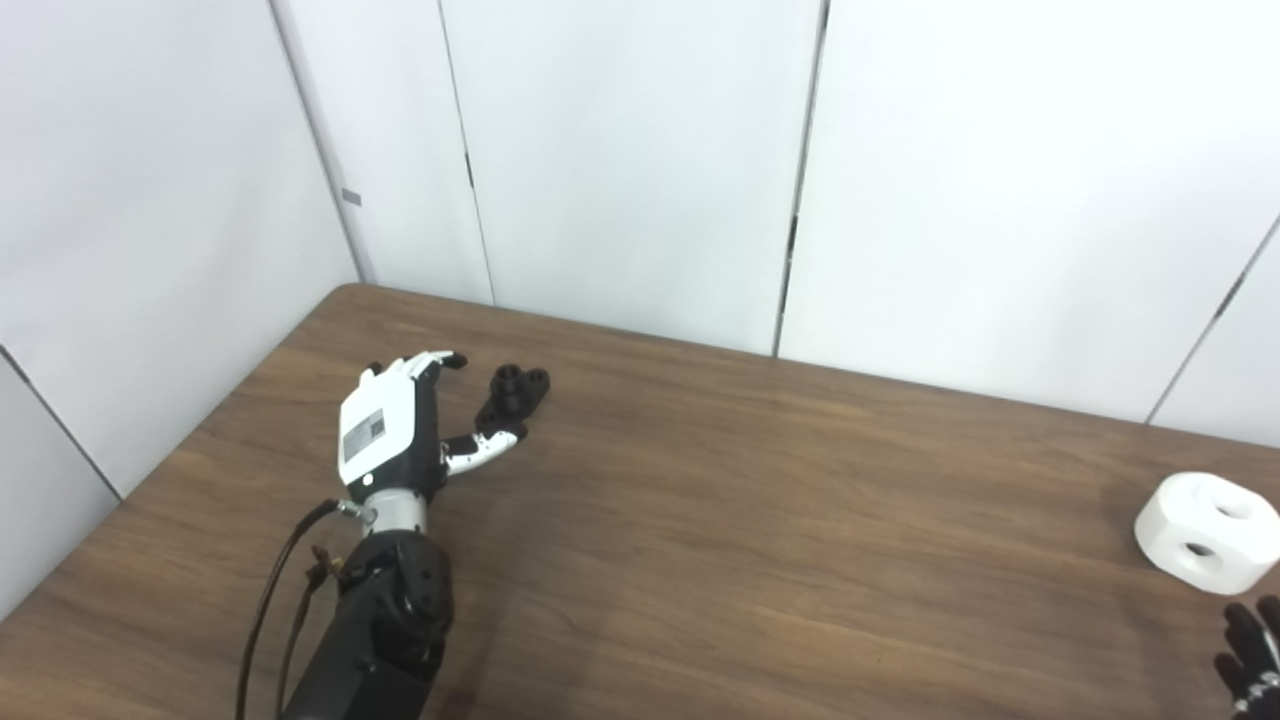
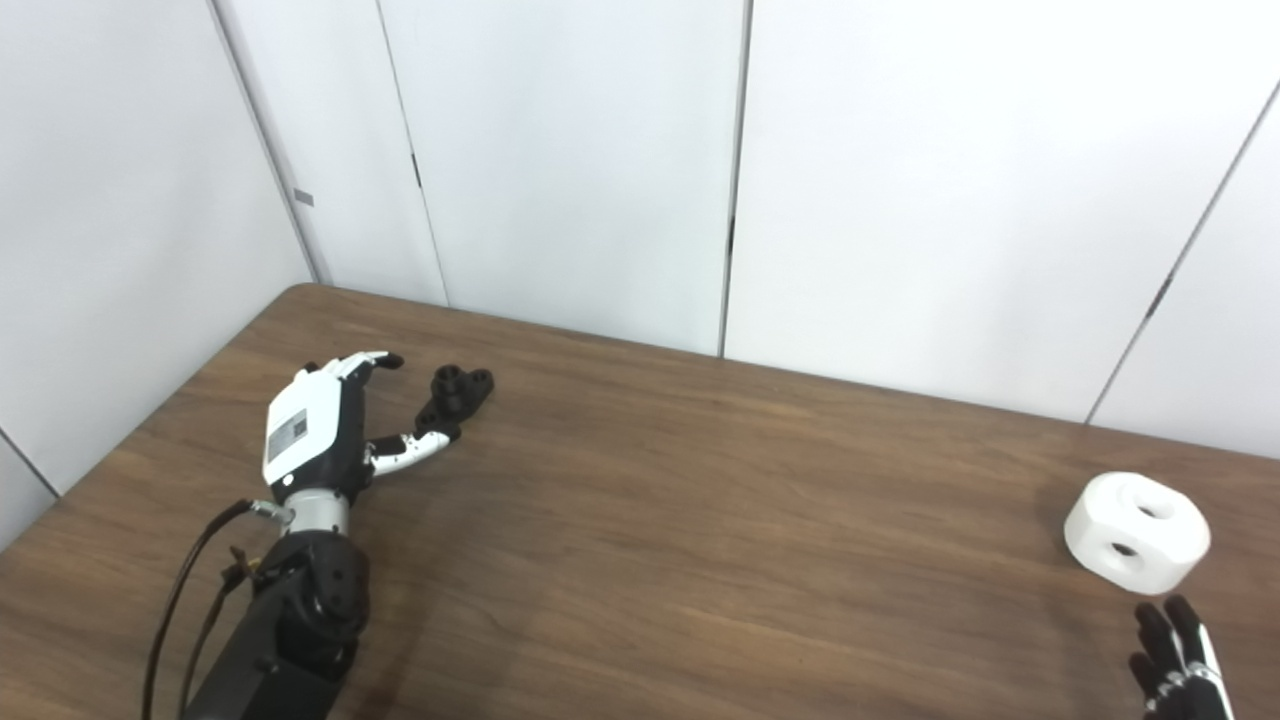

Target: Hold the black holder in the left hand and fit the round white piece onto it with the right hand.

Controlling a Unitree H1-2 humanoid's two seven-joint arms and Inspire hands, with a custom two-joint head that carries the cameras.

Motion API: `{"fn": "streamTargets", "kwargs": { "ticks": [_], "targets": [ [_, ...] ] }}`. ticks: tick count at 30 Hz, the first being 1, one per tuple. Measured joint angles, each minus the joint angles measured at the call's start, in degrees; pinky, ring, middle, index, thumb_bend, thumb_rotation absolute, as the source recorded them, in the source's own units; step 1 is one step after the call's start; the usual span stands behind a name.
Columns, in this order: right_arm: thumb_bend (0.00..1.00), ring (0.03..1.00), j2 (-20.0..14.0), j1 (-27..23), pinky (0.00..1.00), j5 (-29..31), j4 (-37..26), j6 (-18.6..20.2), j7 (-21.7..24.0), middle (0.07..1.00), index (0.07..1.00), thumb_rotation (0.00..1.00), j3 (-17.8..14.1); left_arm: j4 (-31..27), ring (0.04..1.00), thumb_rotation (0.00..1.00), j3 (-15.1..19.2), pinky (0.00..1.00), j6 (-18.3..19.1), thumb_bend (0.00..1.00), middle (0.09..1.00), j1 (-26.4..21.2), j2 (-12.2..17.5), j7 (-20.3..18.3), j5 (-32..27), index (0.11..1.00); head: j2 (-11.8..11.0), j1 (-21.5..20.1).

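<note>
The black holder (image 1: pixel 512 394) lies on the brown table (image 1: pixel 720 520) at the far left, with round sockets showing on top. My left hand (image 1: pixel 400 430) is open just left of it, fingers spread toward it, thumb tip (image 1: pixel 495 447) right below the holder; contact is unclear. The round white piece (image 1: pixel 1208 532) with two holes sits at the table's right side. My right hand (image 2: pixel 1175 665) is at the bottom right corner, just below the white piece, fingers apart and holding nothing.
White wall panels (image 1: pixel 640 150) stand close behind the table's far edge and along its left side. Black cables (image 1: pixel 270 600) hang beside my left forearm.
</note>
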Motion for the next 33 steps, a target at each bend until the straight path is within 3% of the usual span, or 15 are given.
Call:
{"fn": "streamTargets", "kwargs": {
  "ticks": [25,33],
  "targets": [
    [0.66,0.989,0.16,0.38,1.00,-0.43,-0.56,0.55,-0.14,0.963,0.963,0.98,-0.23,17.30,0.929,0.34,-1.83,1.00,0.42,0.88,0.860,-8.81,0.60,0.89,-0.42,0.701,0.79,-0.53],
    [0.65,0.978,0.16,0.52,1.00,-0.45,-0.67,0.57,-0.15,0.961,0.966,0.99,-0.29,20.04,0.923,0.33,-3.06,1.00,2.29,0.89,0.856,-10.60,1.38,2.48,-0.28,0.694,0.88,-0.53]
  ]
}}
